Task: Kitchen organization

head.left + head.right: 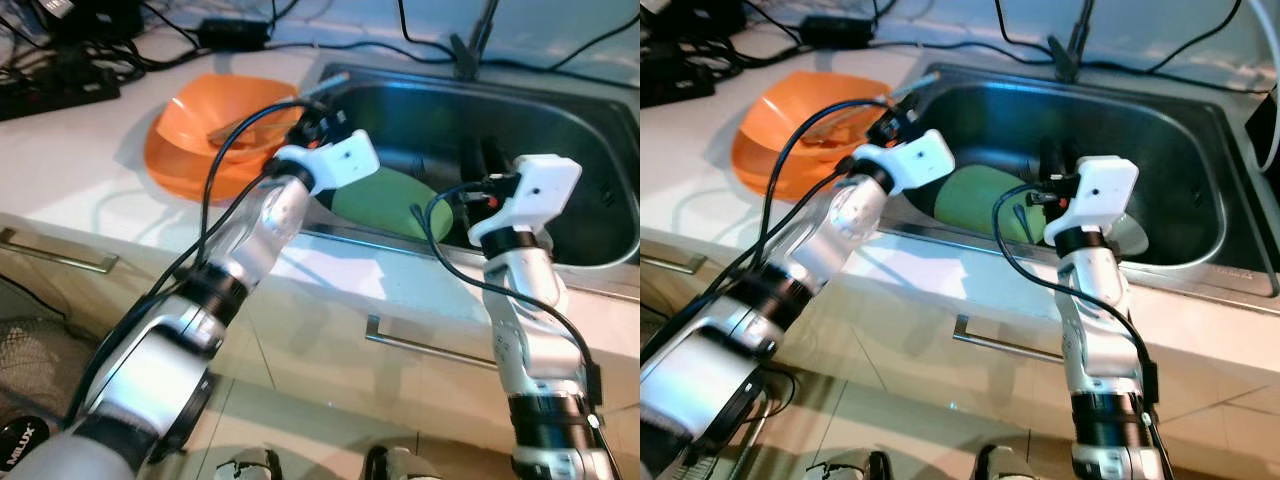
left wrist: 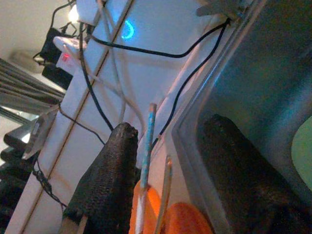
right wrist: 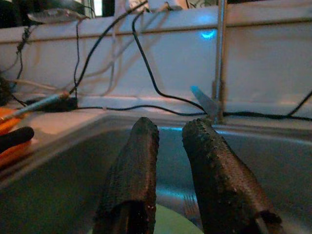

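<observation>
The left tool (image 2: 165, 195), fingers apart, straddles thin sticks (image 2: 148, 161) over the orange bowl (image 1: 190, 140) on the table (image 1: 70, 170). The right tool (image 3: 168, 170), slightly parted, hovers in the sink (image 1: 1160, 150) above a half-hidden green plate (image 1: 980, 200).

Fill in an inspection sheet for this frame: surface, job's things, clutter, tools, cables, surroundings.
Surface: white counter with a steel sink set into it.
Job's things: orange bowl on the counter beside the sink, chopsticks over it; green plate lying in the sink.
Clutter: power strips and adapters at the counter's back, a mesh fan on the floor, besides the cables.
Tools: left tool at the sink's corner by the bowl, fingers apart, chopsticks between them; right tool over the sink, narrow gap between fingers, nothing held.
Cables: black leads and power strips along the counter's back; robot's own cables on both arms.
Surroundings: cabinet drawers with metal handles below; tiled floor.
</observation>
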Motion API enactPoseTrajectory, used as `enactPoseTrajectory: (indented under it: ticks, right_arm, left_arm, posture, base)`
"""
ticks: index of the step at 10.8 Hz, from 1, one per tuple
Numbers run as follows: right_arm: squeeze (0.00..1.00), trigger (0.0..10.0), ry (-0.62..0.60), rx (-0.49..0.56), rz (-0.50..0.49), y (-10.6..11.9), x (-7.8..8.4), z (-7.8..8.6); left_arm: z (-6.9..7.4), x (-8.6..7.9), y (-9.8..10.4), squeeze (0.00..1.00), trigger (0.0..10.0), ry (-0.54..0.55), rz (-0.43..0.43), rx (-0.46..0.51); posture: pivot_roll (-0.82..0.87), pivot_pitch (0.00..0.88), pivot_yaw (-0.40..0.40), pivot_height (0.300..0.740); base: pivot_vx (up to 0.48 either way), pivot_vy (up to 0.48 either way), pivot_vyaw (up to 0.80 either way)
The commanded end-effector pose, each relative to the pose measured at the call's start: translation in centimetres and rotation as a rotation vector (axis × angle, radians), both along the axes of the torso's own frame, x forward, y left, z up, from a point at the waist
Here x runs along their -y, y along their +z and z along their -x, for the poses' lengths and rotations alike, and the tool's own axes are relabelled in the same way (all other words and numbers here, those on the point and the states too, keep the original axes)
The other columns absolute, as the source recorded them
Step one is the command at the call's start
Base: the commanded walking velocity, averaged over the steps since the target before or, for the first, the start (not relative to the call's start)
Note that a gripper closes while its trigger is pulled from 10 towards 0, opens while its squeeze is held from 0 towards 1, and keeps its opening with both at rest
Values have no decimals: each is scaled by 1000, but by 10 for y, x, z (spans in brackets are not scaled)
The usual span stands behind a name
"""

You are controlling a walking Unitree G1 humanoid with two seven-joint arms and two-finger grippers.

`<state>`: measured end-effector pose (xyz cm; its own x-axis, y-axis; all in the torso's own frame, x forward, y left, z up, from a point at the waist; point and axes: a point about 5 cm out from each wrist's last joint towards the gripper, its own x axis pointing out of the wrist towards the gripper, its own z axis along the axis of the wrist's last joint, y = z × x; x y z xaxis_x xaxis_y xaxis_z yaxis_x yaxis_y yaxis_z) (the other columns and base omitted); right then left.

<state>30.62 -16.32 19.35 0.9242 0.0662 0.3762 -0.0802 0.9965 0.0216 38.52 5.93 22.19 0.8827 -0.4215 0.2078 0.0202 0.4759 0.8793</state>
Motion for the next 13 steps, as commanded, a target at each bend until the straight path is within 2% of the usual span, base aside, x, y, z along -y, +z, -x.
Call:
enactPoseTrajectory:
  ticks: [1, 6, 13]
  right_arm:
    - [0, 10000, -7, -8, -15, 2, 1, 4]
    - [0, 10000, -20, -45, -34, 0, 3, 11]
    - [0, 10000, -36, -51, -45, 1, 6, 8]
  left_arm:
    - [-5, 1, 3, 0, 10000, 9, -41, 15]
    - [-15, -5, 2, 0, 10000, 79, -58, 19]
    - [-16, -1, 27, 0, 10000, 61, -6, 114]
  posture:
    - [-25, 197, 12, 740]
    - [-25, 216, 17, 740]
    - [-15, 212, 11, 740]
  base:
    - [0, 0, 0]
    - [0, 0, 0]
    - [0, 0, 0]
